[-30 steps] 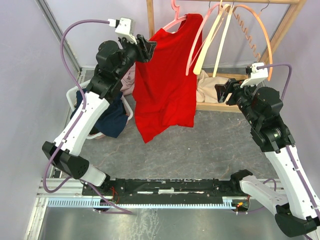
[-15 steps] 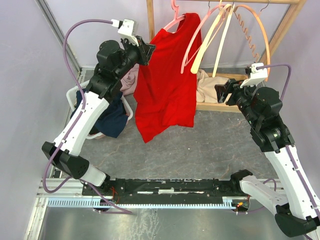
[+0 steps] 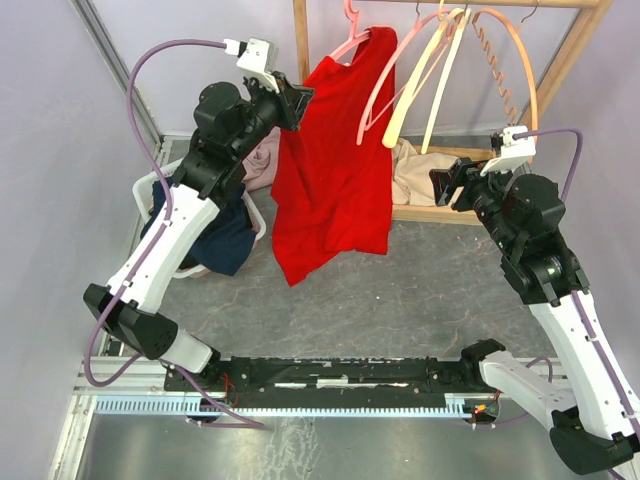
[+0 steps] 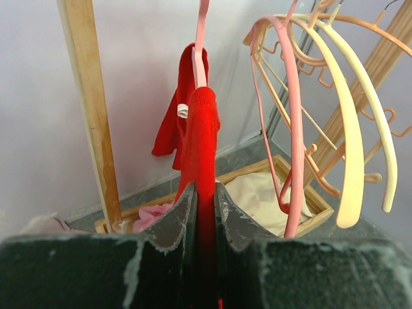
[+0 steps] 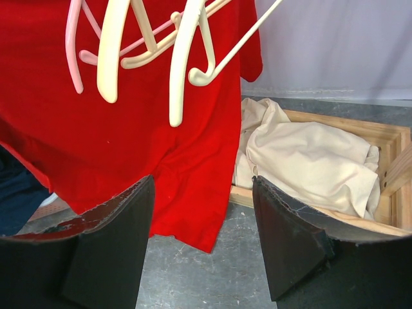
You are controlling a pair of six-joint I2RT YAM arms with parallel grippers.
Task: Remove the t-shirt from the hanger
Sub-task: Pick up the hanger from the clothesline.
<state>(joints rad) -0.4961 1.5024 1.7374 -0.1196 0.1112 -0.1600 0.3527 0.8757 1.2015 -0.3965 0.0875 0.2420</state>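
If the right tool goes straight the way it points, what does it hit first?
Probably the t-shirt, near its lower edge; the cream cloth lies just right of that line, and depth is unclear.

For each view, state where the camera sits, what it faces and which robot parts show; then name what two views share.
Top external: above and behind, looking down at the red t-shirt; left arm and right arm show.
Left wrist: on the left arm, facing the pink plastic hanger; left gripper shut on the shirt.
Right wrist: facing the shirt and cream cloth; right gripper open.
Shared: the shirt.
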